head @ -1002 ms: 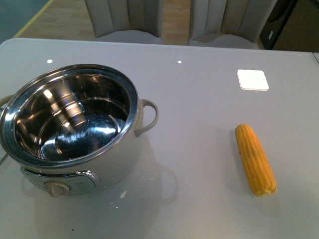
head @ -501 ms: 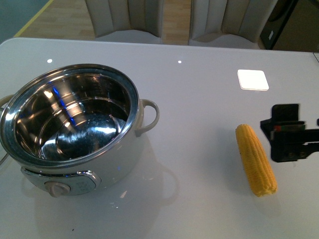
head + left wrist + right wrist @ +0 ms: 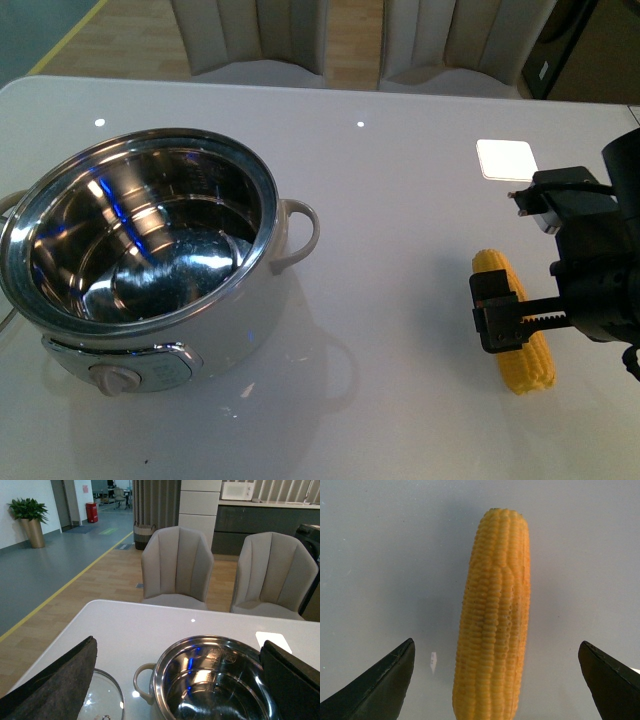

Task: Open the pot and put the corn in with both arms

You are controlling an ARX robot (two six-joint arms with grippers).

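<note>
The cream-white pot (image 3: 238, 325) stands open at the table's front left, and its steel inside is empty. It also shows in the left wrist view (image 3: 161, 672). Its glass lid (image 3: 102, 696) lies flat on the table beside the pot, seen only in the left wrist view. The yellow corn (image 3: 529, 370) lies on the table at the right. My right gripper (image 3: 525, 318) hovers over its middle, open. In the right wrist view the corn (image 3: 495, 610) lies between the spread fingers, untouched. My left gripper (image 3: 177, 645) is open and empty, held high, short of the pot.
Two beige chairs (image 3: 250, 40) (image 3: 465, 45) stand behind the table's far edge. A white square patch (image 3: 507, 159) lies on the table beyond the corn. The pot's side handle (image 3: 300, 232) sticks out toward the corn.
My right gripper came into view from the right and moved left over the corn. The pot and the corn have not moved.
</note>
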